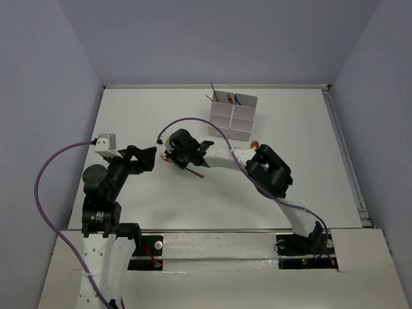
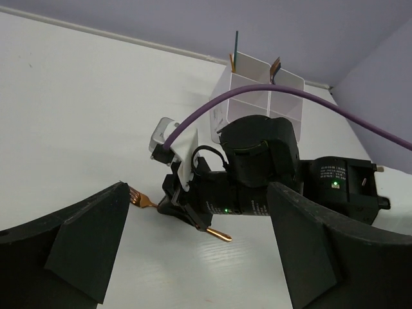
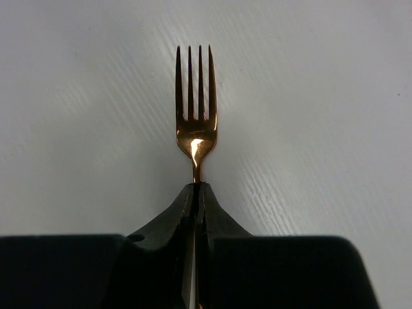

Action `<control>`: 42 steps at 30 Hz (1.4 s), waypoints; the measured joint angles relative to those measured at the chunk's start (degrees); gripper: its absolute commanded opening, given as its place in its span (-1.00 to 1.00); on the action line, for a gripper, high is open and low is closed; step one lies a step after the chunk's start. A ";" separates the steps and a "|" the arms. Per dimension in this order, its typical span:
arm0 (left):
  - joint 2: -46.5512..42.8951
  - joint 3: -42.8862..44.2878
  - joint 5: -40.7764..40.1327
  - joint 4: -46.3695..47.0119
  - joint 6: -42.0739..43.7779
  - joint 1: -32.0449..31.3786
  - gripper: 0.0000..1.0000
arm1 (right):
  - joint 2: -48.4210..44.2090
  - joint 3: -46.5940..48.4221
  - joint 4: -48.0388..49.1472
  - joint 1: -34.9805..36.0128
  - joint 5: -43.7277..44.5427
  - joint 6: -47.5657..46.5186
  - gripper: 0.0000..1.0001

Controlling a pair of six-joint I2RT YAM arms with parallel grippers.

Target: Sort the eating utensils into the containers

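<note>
My right gripper (image 3: 198, 188) is shut on the neck of an orange-brown fork (image 3: 195, 122), which lies low over the table with its tines pointing away. In the top view the right gripper (image 1: 169, 156) is at mid-table and the fork's handle (image 1: 196, 172) sticks out behind it. My left gripper (image 1: 151, 158) is open and empty, just left of the right gripper. In the left wrist view the fork (image 2: 221, 234) shows between my left fingers (image 2: 84, 244). The white six-compartment container (image 1: 232, 114) stands at the back, with teal and orange utensils upright in its far compartments.
Purple cables (image 1: 51, 167) loop off both arms. The right arm's cable (image 2: 290, 96) crosses in front of the container (image 2: 257, 96) in the left wrist view. A small orange-brown end (image 1: 254, 145) shows by the right arm's elbow. Walls close in the table at the left, back and right.
</note>
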 measured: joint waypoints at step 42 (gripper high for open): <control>3.10 0.00 0.37 0.00 0.04 0.00 0.98 | -11.26 -17.88 67.76 -37.13 -2.69 6.01 -0.86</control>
